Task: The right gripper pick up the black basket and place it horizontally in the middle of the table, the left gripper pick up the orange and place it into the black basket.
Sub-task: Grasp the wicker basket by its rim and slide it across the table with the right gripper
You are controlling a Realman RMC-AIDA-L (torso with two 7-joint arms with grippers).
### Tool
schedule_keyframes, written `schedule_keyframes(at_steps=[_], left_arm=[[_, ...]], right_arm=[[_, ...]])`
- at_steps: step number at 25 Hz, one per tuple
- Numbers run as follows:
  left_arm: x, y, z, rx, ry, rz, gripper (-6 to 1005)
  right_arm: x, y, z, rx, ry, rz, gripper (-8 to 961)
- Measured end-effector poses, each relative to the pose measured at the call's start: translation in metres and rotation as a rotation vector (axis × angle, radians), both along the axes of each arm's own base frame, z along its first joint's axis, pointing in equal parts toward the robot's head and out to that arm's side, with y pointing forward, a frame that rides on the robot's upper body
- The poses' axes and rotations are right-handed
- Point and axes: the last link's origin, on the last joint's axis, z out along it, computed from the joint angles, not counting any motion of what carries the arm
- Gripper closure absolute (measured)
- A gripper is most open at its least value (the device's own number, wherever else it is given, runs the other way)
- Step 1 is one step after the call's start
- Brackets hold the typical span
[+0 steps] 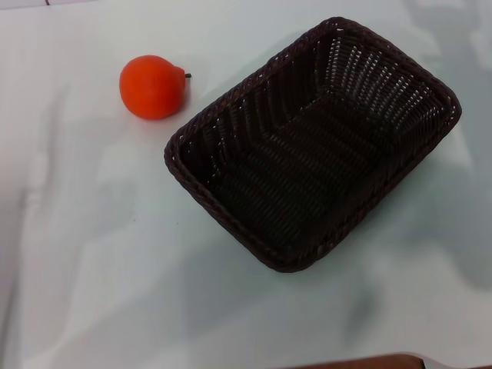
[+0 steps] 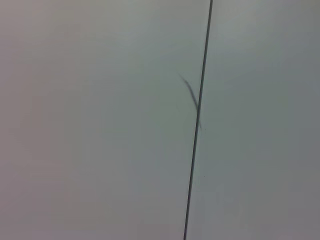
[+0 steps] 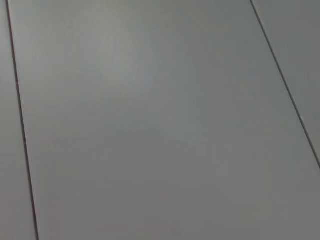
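Note:
The black basket (image 1: 315,146) sits on the white table (image 1: 100,254), right of centre, turned at a slant with its long side running from near left to far right. It is empty. The orange (image 1: 152,86) lies on the table at the far left, just beyond the basket's left corner and apart from it, its dark stem pointing right. Neither gripper shows in the head view. The left wrist view and the right wrist view show only plain grey panels with thin dark seams, no fingers and no task objects.
A dark brown edge (image 1: 369,361) shows at the bottom of the head view, below the table's near side. Soft shadows fall on the table at the far right.

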Motion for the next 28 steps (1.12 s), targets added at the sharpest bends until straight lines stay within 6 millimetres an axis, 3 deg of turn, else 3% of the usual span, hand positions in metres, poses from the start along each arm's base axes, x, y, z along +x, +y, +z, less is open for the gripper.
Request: schedule_keyframes(at_steps=[15,21,28], left_arm=[[0.000,0.000,0.001,0.005,-0.002,0.003,98],[-0.002,0.001,0.001,0.009,-0.004,0.013,99],[-0.002,0.001,0.001,0.008,-0.004,0.016,100]], right_arm=[[0.005,0.002,0.005,-0.077,-0.006,0.021,8],[-0.001,0.016,0.026,-0.444,-0.015,0.131,9],[-0.039,0.027,0.056,-0.928,-0.090,0.064,12]])
